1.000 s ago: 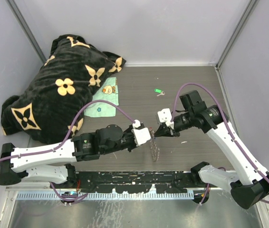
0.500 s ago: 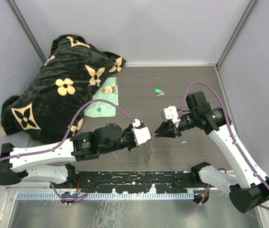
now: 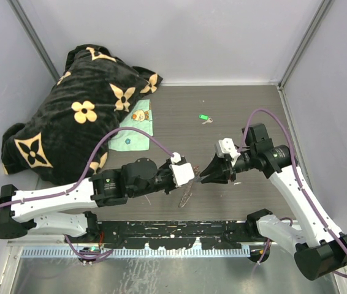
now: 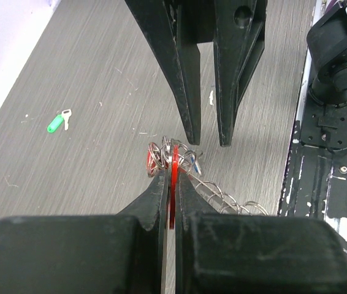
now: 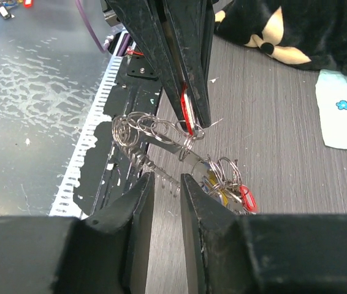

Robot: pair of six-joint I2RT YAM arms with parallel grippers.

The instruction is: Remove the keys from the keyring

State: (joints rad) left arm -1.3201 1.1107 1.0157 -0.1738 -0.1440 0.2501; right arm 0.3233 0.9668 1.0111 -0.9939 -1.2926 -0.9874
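My left gripper [image 3: 192, 177] is shut on a red key tag [image 4: 173, 184]. The keyring [image 3: 186, 193], a loop of linked wire rings, hangs from that tag, tilted well above the table, and also shows in the left wrist view [image 4: 225, 195]. A bunch of keys [image 5: 225, 184] with yellow, blue and red tags hangs on it. My right gripper [image 3: 206, 176] faces the left one tip to tip, a little open and empty, its fingertips [image 5: 166, 180] just short of the keyring [image 5: 143, 131]. A lone green-tagged key [image 3: 204, 117] lies on the table farther back.
A black blanket with cream flowers [image 3: 81, 116] covers the back left. A pale green cloth [image 3: 135, 127] lies beside it. The black base rail [image 3: 173, 231] runs along the near edge. Grey walls close in the table.
The right arm has turned a little, its gripper now level with the left one's tip. The hanging keyring has swung left and tilted.
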